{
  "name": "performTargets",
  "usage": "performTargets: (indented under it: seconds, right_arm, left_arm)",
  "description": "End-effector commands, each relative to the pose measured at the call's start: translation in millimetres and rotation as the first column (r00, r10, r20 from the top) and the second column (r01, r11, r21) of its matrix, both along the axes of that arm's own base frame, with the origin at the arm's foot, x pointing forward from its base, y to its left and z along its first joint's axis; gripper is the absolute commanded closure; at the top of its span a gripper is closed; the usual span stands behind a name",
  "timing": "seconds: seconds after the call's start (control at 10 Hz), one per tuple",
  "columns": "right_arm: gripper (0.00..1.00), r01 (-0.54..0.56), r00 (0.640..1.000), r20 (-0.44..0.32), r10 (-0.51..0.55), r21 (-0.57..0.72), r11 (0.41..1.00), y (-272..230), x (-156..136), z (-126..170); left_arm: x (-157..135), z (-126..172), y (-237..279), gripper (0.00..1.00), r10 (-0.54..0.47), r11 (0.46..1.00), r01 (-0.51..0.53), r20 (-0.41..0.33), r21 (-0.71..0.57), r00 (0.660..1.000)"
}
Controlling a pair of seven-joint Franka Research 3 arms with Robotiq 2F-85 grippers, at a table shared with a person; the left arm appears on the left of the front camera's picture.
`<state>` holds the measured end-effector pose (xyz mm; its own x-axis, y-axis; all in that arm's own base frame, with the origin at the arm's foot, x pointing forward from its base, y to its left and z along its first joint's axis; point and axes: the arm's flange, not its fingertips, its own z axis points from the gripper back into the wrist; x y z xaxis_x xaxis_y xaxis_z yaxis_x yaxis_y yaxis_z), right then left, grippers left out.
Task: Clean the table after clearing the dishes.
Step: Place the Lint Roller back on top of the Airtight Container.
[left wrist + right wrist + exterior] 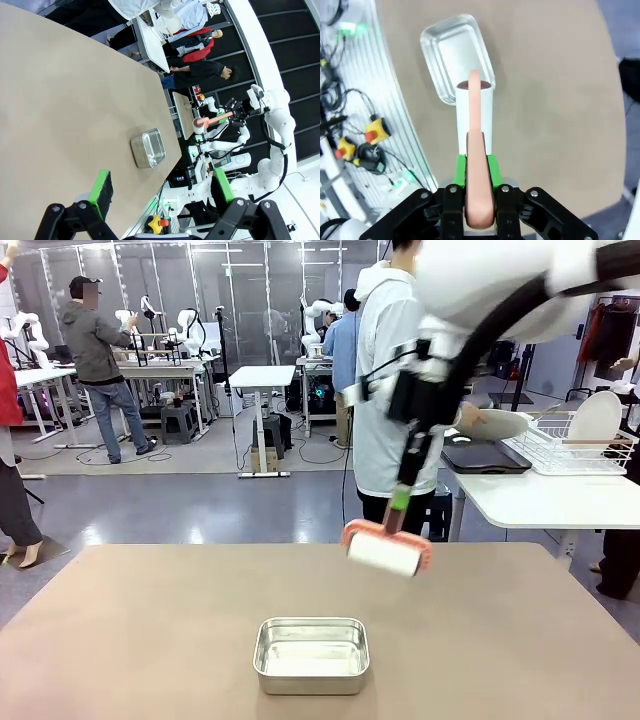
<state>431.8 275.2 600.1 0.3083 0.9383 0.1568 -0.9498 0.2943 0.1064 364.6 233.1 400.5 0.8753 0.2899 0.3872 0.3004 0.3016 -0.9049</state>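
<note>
Steel pan (pixel 311 655) on table (pixel 130 630) | R gripper (pixel 400 502) clamps lint roller (pixel 387 547)

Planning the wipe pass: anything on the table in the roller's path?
Yes. A steel pan sits on the table near the robot's edge, around the middle. The right hand holds the lint roller by its handle above the near half. The rest of the tabletop looks bare.

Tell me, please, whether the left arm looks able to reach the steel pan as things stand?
Probably yes: the left tool is open and holds nothing, and bare table lies between it and the steel pan. The lint roller hangs farther off.
</note>
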Motion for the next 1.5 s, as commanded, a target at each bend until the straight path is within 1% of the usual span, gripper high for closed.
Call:
performTargets:
  seconds: [0.0,0.1,0.3,0.4,0.6,0.7,0.8,1.2,1.4]
  right_arm:
    - [0.8,-0.159,0.987,0.011,0.161,-0.102,0.982,44.6,9.4,-11.2]
    - [0.8,-0.196,0.98,0.018,0.2,-0.123,0.973,68.0,7.3,-20.4]
    - [0.8,-0.231,0.972,0.01,0.233,-0.116,0.966,95.1,7.9,-37.6]
    - [0.8,-0.218,0.976,-0.018,0.217,-0.096,0.971,104.8,9.3,-48.5]
    - [0.8,-0.193,0.981,-0.025,0.192,-0.094,0.977,115.1,8.9,-64.3]
    - [0.8,-0.155,0.988,0.0,0.156,-0.083,0.984,118.3,10.2,-70.8]
    - [0.8,-0.143,0.99,0.007,0.144,-0.09,0.986,121.5,10.3,-80.7]
    - [0.8,-0.123,0.992,0.002,0.124,-0.123,0.985,131.5,16.3,-140.7]
    - [0.8,-0.124,0.992,-0.039,0.12,-0.163,0.979,130.5,17.7,-161.5]
  left_arm:
    - [-2.8,0.9,-0.1,0.0,0.002,1.0,-0.002,0.003,-0.01,1.0]
    - [-2.8,0.9,-0.1,0.0,0.002,1.0,-0.002,0.003,-0.01,1.0]
    - [-2.8,0.9,-0.1,0.0,0.002,1.0,-0.002,0.003,-0.01,1.0]
    - [-2.8,0.9,-0.1,0.0,0.002,1.0,-0.002,0.003,-0.01,1.0]
    - [-2.8,0.9,-0.1,0.0,0.002,1.0,-0.002,0.003,-0.01,1.0]
    - [-2.8,0.9,-0.1,0.0,0.002,1.0,-0.002,0.003,-0.01,1.0]
    - [-2.8,0.9,-0.1,0.0,0.002,1.0,-0.002,0.003,-0.01,1.0]
    - [-2.8,0.9,-0.1,0.0,0.002,1.0,-0.002,0.003,-0.01,1.0]
    - [-2.8,0.9,-0.1,0.0,0.002,1.0,-0.002,0.003,-0.01,1.0]
